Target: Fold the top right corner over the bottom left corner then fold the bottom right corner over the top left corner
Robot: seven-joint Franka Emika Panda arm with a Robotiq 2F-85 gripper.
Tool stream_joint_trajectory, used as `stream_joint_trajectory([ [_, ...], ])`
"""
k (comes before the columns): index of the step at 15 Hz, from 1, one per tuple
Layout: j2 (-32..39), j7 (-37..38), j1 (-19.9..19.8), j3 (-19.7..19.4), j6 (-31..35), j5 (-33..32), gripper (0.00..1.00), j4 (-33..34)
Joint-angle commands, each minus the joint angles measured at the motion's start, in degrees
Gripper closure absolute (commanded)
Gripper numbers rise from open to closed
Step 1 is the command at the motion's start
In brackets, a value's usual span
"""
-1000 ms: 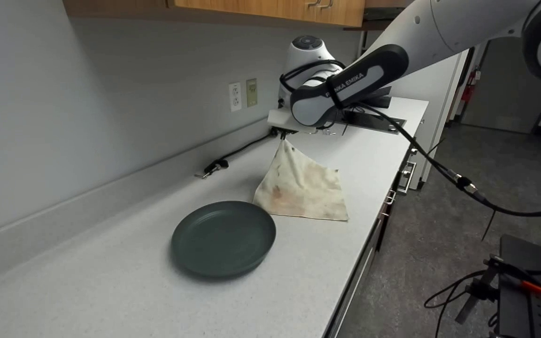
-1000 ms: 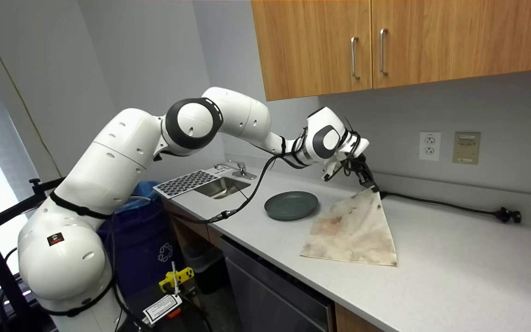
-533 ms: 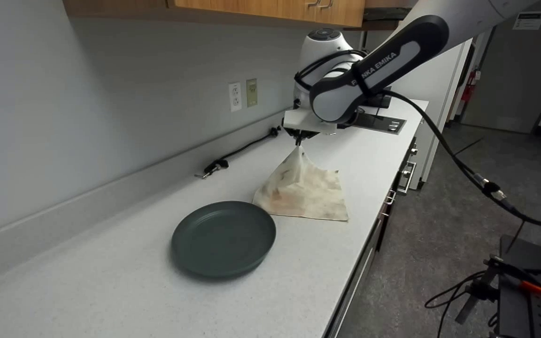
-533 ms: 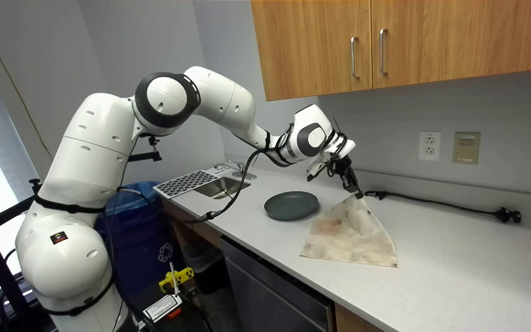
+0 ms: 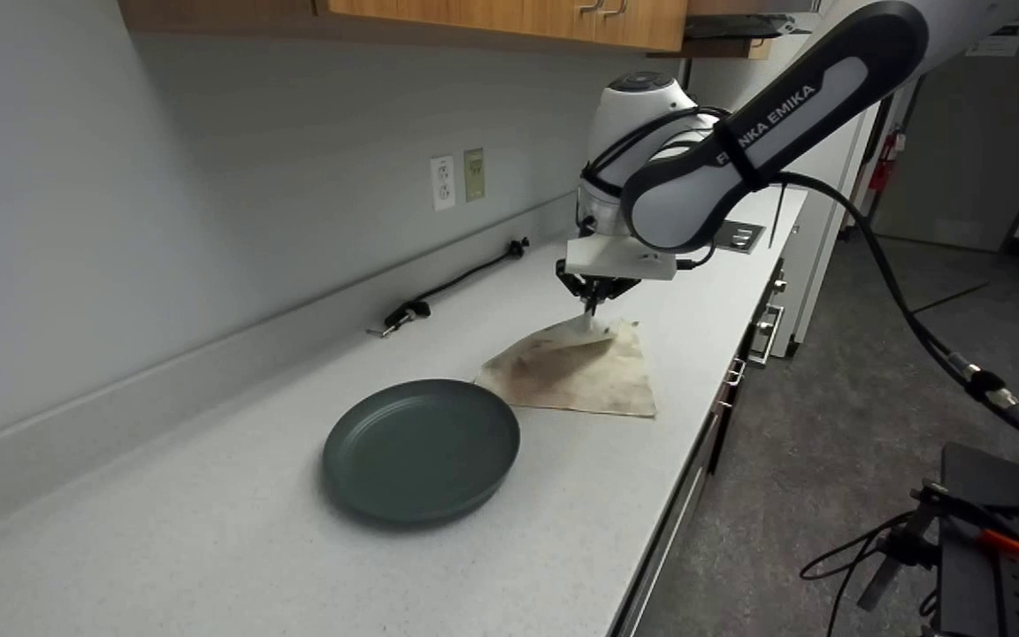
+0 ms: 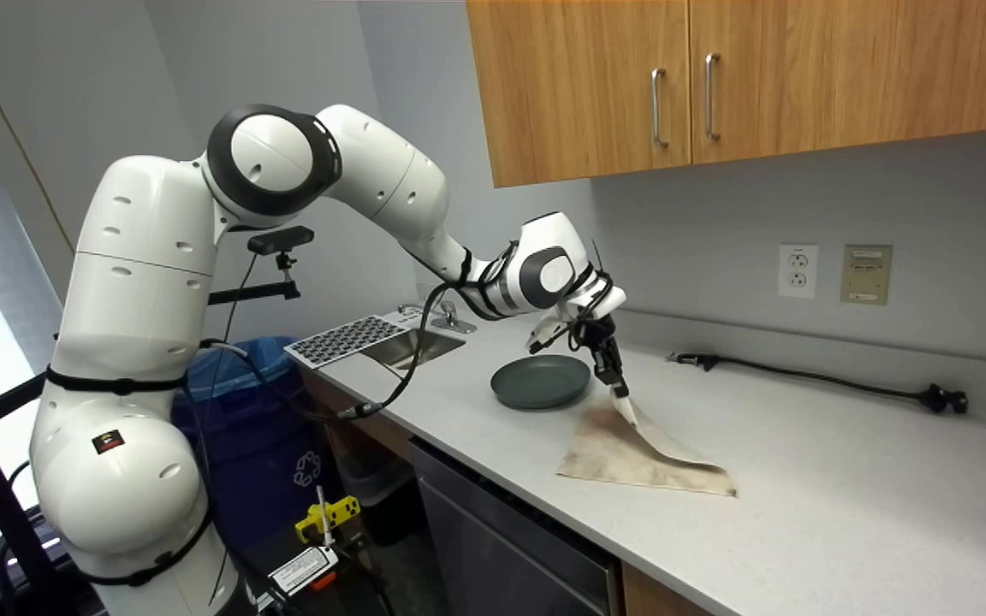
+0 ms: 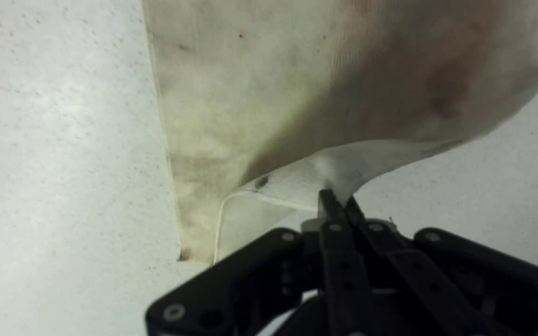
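The gripper (image 7: 340, 200) holds a raised part of the stained cloth (image 7: 325, 98) in a tight pinch; the rest spreads below the gripper, on the counter (image 5: 235, 513), near the dark green plate (image 5: 421, 451).

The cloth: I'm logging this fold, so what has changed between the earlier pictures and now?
The gripper still pinches the cloth by one corner and has moved away from the wall, drawing that corner inward so the cloth now curls partly over itself. Nothing was newly grasped or let go. The green plate stayed put.
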Motion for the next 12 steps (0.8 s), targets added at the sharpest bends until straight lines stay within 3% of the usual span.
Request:
stream_joint_trajectory([
  [1,-4.3,-1.8,-1.9,3.0,-1.0,0.5,1.0,-5.8],
  [12,-6.5,-3.9,-4.2,3.8,-3.0,0.7,1.0,-12.6],
])
